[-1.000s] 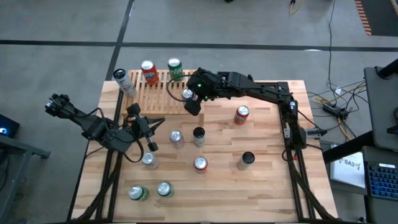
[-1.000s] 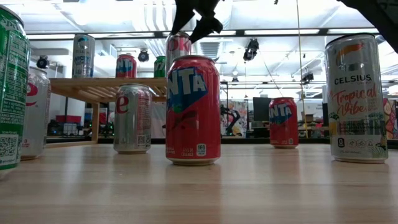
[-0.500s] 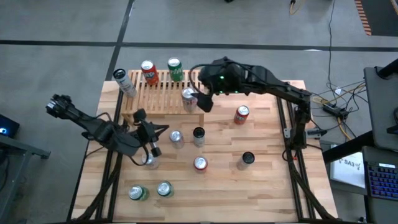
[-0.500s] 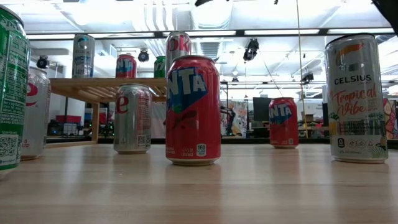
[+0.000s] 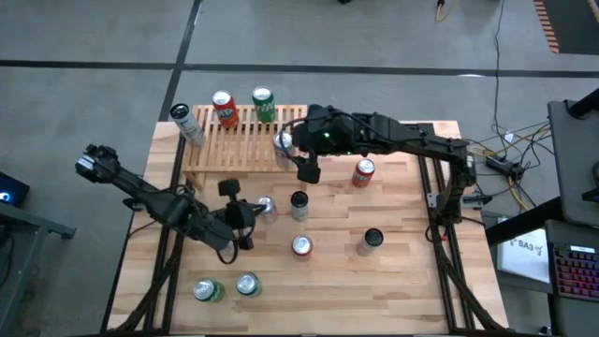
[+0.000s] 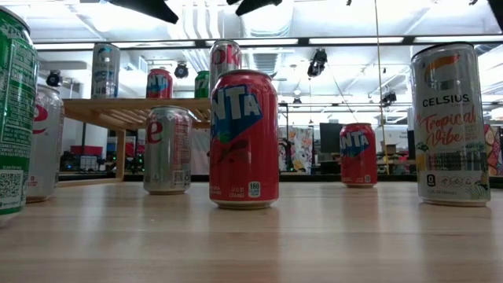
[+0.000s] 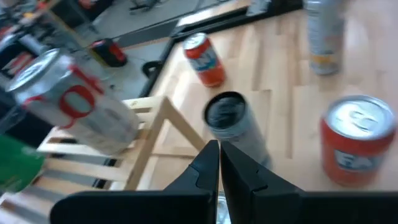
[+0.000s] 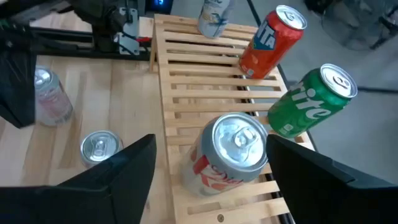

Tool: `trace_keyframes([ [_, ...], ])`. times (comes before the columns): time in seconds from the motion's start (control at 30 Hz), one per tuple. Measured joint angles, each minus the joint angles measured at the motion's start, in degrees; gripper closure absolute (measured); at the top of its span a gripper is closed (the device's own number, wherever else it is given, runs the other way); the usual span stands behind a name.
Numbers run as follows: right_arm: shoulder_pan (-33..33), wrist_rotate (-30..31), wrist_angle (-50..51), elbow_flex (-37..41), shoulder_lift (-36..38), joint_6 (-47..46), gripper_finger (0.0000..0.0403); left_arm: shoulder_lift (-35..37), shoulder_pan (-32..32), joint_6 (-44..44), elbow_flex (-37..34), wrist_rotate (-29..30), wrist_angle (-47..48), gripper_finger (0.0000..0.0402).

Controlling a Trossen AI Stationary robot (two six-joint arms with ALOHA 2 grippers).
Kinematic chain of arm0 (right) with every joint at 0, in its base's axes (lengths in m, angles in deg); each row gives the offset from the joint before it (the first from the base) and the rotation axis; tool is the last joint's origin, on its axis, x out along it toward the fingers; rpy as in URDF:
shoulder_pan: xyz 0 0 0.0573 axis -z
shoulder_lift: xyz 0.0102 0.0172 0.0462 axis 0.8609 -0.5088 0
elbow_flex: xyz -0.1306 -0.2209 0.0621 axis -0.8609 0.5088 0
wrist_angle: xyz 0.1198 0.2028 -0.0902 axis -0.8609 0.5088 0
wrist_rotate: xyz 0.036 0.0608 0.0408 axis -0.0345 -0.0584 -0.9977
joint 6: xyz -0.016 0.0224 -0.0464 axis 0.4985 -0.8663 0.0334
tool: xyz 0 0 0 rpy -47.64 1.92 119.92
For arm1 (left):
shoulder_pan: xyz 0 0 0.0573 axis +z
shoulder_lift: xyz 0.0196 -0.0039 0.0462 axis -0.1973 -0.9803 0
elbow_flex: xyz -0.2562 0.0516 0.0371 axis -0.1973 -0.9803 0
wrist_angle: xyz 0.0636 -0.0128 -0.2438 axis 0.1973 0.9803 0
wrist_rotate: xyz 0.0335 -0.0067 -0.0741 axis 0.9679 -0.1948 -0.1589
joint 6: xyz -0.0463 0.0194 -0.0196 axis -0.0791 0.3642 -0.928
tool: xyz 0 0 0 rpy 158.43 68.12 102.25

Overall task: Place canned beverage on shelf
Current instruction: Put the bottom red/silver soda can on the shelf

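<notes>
Can (image 8: 231,152) upright on shelf (image 8: 186,81), fingers apart.

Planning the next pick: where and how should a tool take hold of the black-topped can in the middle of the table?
Grip the black-topped can across its round side wall, coming down from above. It stands upright, and the silver can sits close beside it, so close the fingers across the freer sides.

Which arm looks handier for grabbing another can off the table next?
Probably the left: its gripper hangs shut beside a silver can on the table, while the right gripper, open, is over the shelf.
</notes>
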Motion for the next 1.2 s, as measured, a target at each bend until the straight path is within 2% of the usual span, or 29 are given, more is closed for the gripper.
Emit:
trace_keyframes([
  [0.23, 0.8, 0.0, -19.2, 22.1, 11.0, 4.2, 0.0141, 4.5, 0.5, 8.8, 0.1, -1.4, -0.7, 0.0401],
  [0.5, 1.2, -0.1, -38.6, 42.8, 19.8, 5.1, 0.0159, 9.0, 6.1, 18.5, -1.4, -9.2, -7.0, 0.0401],
  [0.67, 1.2, 0.0, -47.2, 50.4, 22.4, 2.3, 0.0166, 9.0, 10.3, 22.0, -3.9, -11.0, -12.7, 0.0401],
  [0.97, 1.5, 0.4, -67.6, 61.1, 24.1, -0.4, 0.0168, 7.9, 14.9, 21.1, -4.5, -10.7, -16.5, 0.0402],
  [1.2, 1.9, 0.6, -69.4, 64.9, 23.9, 2.2, 0.0171, 6.2, 15.3, 18.1, -4.5, -10.6, -16.6, 0.0401],
])
